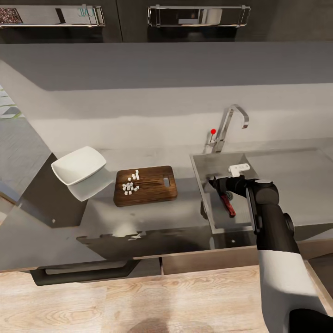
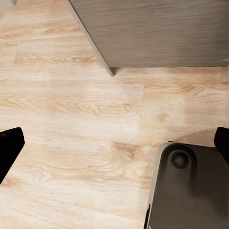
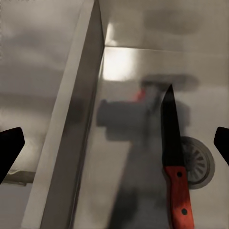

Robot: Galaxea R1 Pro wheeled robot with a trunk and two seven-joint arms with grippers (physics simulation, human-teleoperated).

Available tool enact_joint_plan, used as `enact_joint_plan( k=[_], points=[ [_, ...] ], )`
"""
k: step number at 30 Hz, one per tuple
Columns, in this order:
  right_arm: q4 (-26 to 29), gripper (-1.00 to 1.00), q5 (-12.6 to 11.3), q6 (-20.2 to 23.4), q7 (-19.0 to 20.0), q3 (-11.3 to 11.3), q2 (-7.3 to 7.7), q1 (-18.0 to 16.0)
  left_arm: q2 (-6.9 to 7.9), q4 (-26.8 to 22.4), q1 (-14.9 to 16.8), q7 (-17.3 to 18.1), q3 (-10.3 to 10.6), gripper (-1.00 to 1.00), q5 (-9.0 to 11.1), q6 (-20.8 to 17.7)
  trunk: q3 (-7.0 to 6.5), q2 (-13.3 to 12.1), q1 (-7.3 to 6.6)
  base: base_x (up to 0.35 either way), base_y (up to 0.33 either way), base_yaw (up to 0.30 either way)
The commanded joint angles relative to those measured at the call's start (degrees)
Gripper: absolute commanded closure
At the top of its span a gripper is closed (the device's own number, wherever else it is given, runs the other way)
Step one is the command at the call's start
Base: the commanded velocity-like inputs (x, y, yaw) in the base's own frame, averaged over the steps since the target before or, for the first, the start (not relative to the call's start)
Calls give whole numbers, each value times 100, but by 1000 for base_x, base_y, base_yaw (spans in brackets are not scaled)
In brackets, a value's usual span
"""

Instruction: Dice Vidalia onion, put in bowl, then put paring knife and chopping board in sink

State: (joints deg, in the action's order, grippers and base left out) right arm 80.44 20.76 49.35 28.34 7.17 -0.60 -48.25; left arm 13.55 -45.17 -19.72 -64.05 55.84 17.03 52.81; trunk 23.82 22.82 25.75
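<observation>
**Knife down in the sink, dice not yet in the bowl**

Right pincer (image 1: 217,183) poised over the sink (image 1: 203,163), tips spread wide at both edges of the right wrist view, clamped on nothing. Knife (image 3: 175,167) flat on the basin floor beneath, blade pointing away from the wrist camera, red handle nearer it, lying just beside and partly over the round drain (image 3: 198,162). Faucet (image 1: 230,125) with red knob standing behind the sink.

Left of the sink on the worktop (image 1: 185,203): board (image 1: 152,189), carrying a loose cluster of white dice (image 1: 130,183) on the half farther from the sink. Farther from the sink again, beyond the board: bowl (image 1: 79,165), tilted and looking empty. Left pincer (image 2: 114,143) hanging low, tips far apart, facing the wooden floor (image 2: 71,105) and a dark part of the robot's base.

Judged stage: knife delivered, dice seemingly skipped or pending, board to come last.

Risks from here:
- Lifting the board toward the sink with the dice aboard, tipping them into the basin rather than the bowl.
- Small loose cubes scattering across the worktop at any nudge or tilt.
- Board dropped onto the knife, wedging against the sink wall.
- Bowl sliding or tipping further if bumped, given its tilt.
</observation>
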Motion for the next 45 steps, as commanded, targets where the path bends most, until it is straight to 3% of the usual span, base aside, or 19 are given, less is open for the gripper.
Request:
enact_joint_plan(
  k=[1, 24, 45],
  points=[
    [2, -100, 60, 14, 58, 13, -7, -4, 7, -12, 3, -34, 23, -100, 11, 11, 8, 10, 4, 0, 0, 0],
    [-28, -100, 60, 10, 58, 13, -11, -7, 7, 89, 3, -38, 14, -100, 18, 65, 8, 10, 4, 0, 4, 0],
    [-23, -100, 37, -30, 127, 13, -29, -5, 3, 130, 3, -38, 14, -100, 20, 64, 8, 10, 4, 0, 169, 0]
  ],
)
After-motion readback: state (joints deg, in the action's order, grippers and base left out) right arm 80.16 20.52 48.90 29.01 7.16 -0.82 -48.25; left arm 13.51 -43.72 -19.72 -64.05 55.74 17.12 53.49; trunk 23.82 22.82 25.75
